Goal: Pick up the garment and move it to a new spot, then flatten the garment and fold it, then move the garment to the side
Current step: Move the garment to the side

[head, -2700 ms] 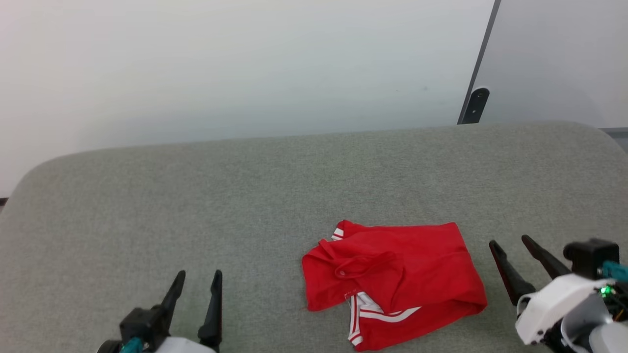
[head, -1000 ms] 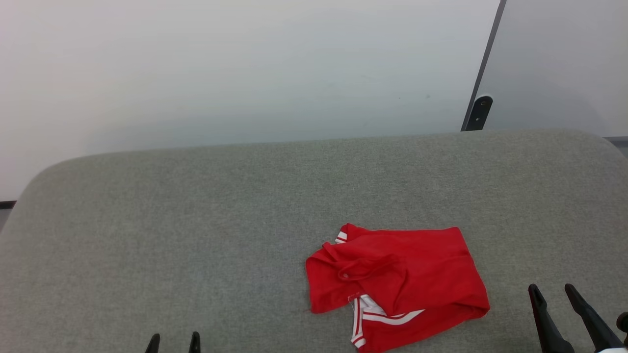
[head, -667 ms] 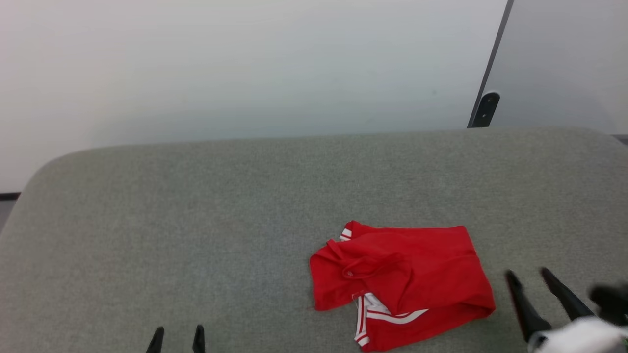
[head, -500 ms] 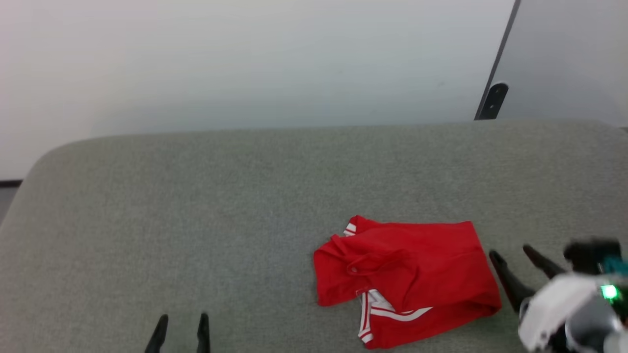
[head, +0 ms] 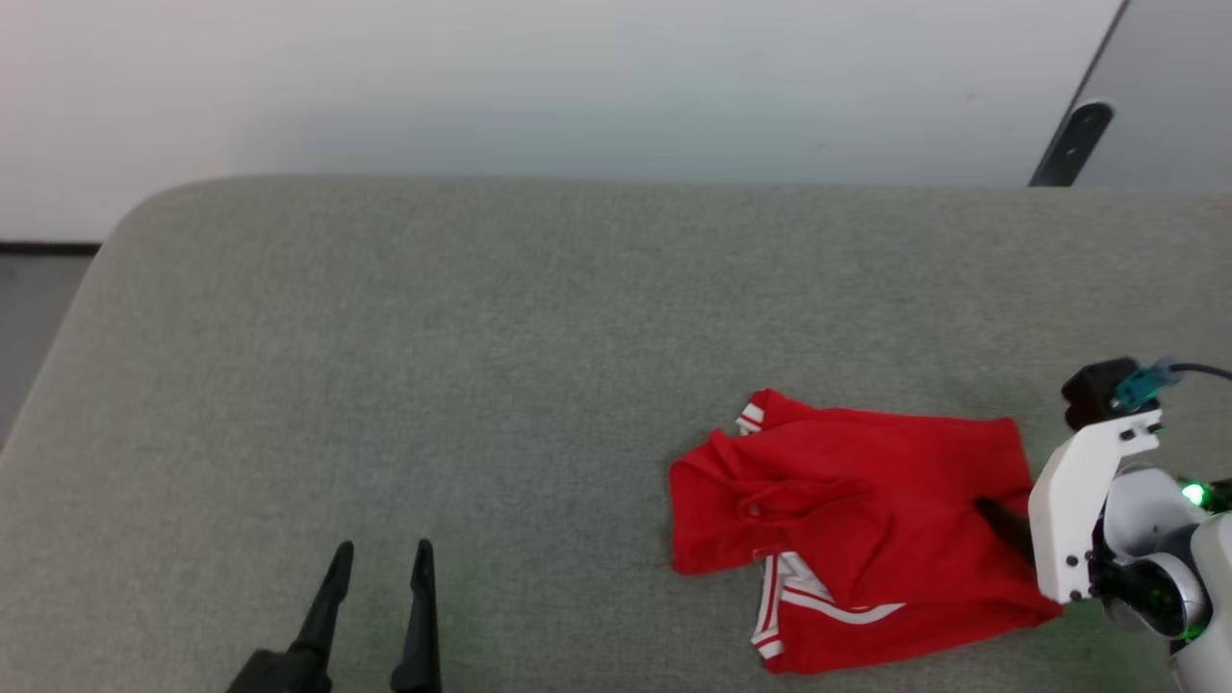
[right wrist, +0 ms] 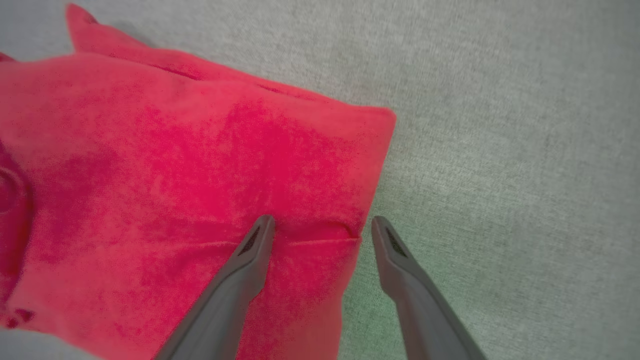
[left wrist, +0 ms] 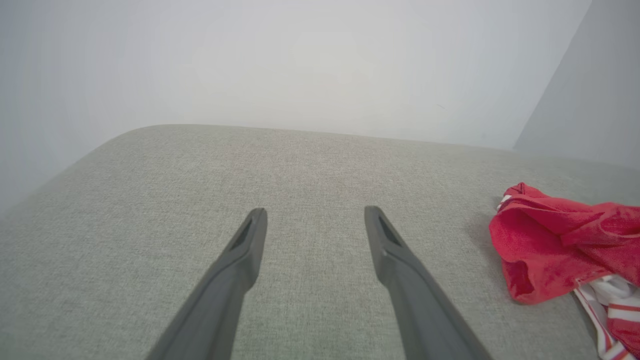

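The garment [head: 847, 520], red with white striped trim showing at its near edge, lies crumpled and partly folded on the grey cushion [head: 481, 337]. My right gripper [head: 1006, 525] is open and hangs low over the garment's right edge. In the right wrist view, my right gripper [right wrist: 320, 222] straddles that edge: one fingertip is over the garment [right wrist: 175, 165], the other over bare cushion. Whether the tips touch the cloth I cannot tell. My left gripper [head: 383, 551] is open and empty, well left of the garment. The left wrist view shows my left gripper [left wrist: 315, 214] with the garment [left wrist: 560, 245] off to the right.
The cushion's rounded left edge [head: 67, 356] drops to a grey floor [head: 29, 308]. A pale wall [head: 577, 87] runs behind the cushion, with a dark bracket [head: 1073, 144] on a panel seam at the back right.
The head camera has shifted, so the whole scene sits further right and higher. My right gripper has come from beside the garment to over its right edge. The garment keeps its shape.
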You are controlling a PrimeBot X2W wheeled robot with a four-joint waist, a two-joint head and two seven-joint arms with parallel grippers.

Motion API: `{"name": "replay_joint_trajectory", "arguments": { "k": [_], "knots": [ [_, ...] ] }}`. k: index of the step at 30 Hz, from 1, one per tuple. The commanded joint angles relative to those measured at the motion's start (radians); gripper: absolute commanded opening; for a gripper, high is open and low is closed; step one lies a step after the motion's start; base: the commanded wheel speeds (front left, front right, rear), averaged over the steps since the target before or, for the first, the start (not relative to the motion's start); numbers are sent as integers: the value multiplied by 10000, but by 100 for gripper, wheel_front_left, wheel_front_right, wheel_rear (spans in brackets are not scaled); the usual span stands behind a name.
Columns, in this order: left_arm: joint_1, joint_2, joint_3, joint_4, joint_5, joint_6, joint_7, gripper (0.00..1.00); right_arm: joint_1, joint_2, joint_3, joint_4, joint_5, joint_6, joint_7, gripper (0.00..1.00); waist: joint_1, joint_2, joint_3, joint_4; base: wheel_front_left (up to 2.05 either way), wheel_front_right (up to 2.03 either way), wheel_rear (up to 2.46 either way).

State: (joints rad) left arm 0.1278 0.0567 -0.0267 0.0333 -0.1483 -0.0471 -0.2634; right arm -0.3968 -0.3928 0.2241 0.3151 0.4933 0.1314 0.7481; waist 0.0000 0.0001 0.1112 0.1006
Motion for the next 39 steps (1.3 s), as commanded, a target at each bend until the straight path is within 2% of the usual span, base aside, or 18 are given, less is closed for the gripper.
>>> {"name": "replay_joint_trajectory", "arguments": {
  "k": [1,8,12,19,20,21,22,23,32,36,39],
  "knots": [
    [-167,-27,-31,16,21,-34,-6,100,-125,-51,157,179,120,-16,265,100,0,-1,351,305,0,0,0],
    [-480,-54,-143,103,-47,-70,-6,100,-70,-154,339,858,-160,-18,506,100,0,-1,758,564,0,0,0],
    [-553,-65,-200,165,-92,-95,-6,100,214,93,564,1318,-96,-18,716,100,0,-1,871,623,0,0,0],
    [-627,-71,-241,264,-75,-110,-6,100,409,153,925,1638,107,-13,824,100,0,-1,871,676,0,0,0],
    [-628,-72,-232,264,-69,-100,-6,100,403,152,962,1635,154,-12,791,60,0,-1,862,672,0,0,0],
    [-628,-72,-232,264,-69,-100,-6,100,403,152,962,1635,154,-12,791,60,0,-1,862,672,0,0,0],
    [-621,-73,-221,248,-96,-86,-6,100,364,129,1007,1620,222,-9,702,17,0,-1,848,654,0,0,0],
    [-615,-72,-218,244,-111,-85,-6,100,347,127,987,1616,259,-9,624,0,0,-1,837,642,0,0,0],
    [-619,-72,-213,258,-193,-70,-6,100,188,263,302,1597,578,-18,-177,0,0,-1,707,415,0,0,0],
    [-621,-71,-193,201,-232,-132,-6,100,74,366,115,1349,872,-18,-740,0,0,-1,722,110,0,0,0],
    [-741,-70,-188,161,-245,-179,-6,100,-51,162,-23,1142,965,-20,-1071,0,0,-1,800,-182,0,0,0]
  ]
}}
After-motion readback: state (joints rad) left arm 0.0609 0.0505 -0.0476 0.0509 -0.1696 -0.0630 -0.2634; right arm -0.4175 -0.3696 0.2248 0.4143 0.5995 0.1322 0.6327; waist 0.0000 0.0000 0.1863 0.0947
